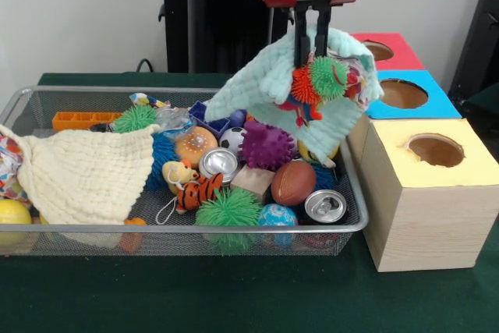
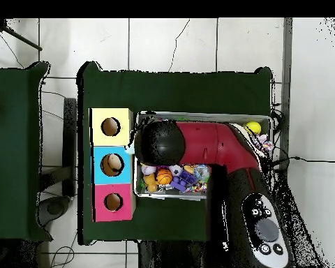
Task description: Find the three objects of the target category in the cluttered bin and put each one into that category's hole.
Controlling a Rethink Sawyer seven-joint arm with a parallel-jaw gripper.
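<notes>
My gripper [image 1: 312,56] hangs over the right end of the wire bin [image 1: 195,228], shut on a mint-green cloth [image 1: 265,83] that it holds lifted above the clutter. A spiky orange, green and red toy [image 1: 320,83] hangs tangled in the cloth's folds just below the fingertips. To the right stand three boxes with round holes: yellow [image 1: 468,165] nearest, blue [image 1: 437,103] behind it, red [image 1: 401,48] farthest. In the overhead view the arm [image 2: 198,143] covers the gripper and most of the bin; the yellow box [image 2: 121,118], blue box [image 2: 97,164] and red box [image 2: 97,202] line its left side.
The bin holds a cream cloth [image 1: 86,173] at the left, a purple spiky ball [image 1: 267,146], a brown football [image 1: 293,182], two cans [image 1: 219,163] [image 1: 325,205], a green spiky ball [image 1: 228,210], a tiger toy [image 1: 197,191] and a yellow ball [image 1: 12,212].
</notes>
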